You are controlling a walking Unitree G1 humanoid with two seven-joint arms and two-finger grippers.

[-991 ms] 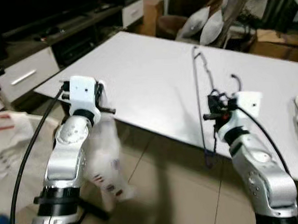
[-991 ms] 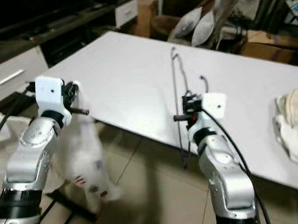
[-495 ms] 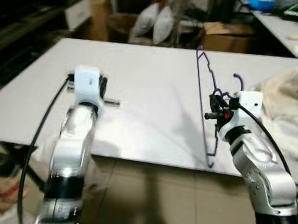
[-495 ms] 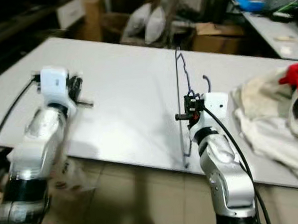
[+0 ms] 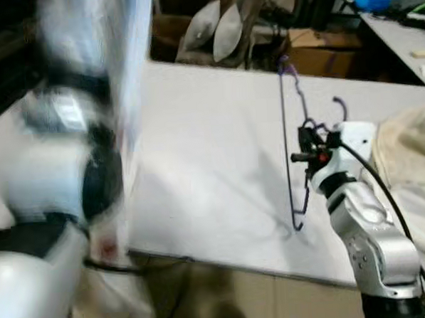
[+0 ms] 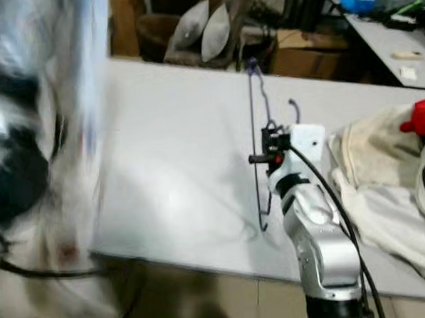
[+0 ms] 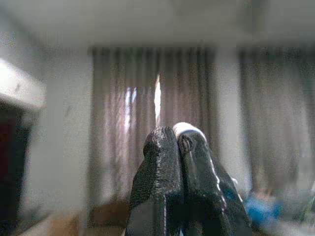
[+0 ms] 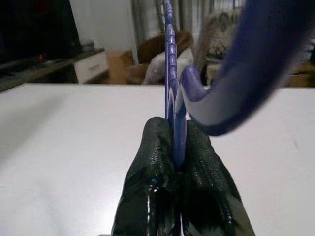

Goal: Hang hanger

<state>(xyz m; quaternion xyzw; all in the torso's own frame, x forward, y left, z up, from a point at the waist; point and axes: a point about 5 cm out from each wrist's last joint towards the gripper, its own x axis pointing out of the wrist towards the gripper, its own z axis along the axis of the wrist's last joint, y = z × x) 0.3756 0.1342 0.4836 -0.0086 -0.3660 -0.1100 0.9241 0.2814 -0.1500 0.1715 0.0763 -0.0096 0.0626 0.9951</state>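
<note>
Holding the purple hanger (image 5: 292, 148) clamped in my right tool (image 8: 173, 147), upright above the white counter (image 5: 205, 145). Left tool (image 7: 178, 142) pinched shut, holding something white, raised. No rail visible, so hanging is not yet done.

The thin glossy purple hanger (image 8: 173, 88) sits between textured matt black rubber-like fingers (image 8: 152, 162), above a smooth matt table (image 5: 204, 138).

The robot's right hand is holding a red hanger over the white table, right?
Not quite: the hanger is purple, not red, as the right wrist view shows. The right hand does hold it over the white table.
</note>
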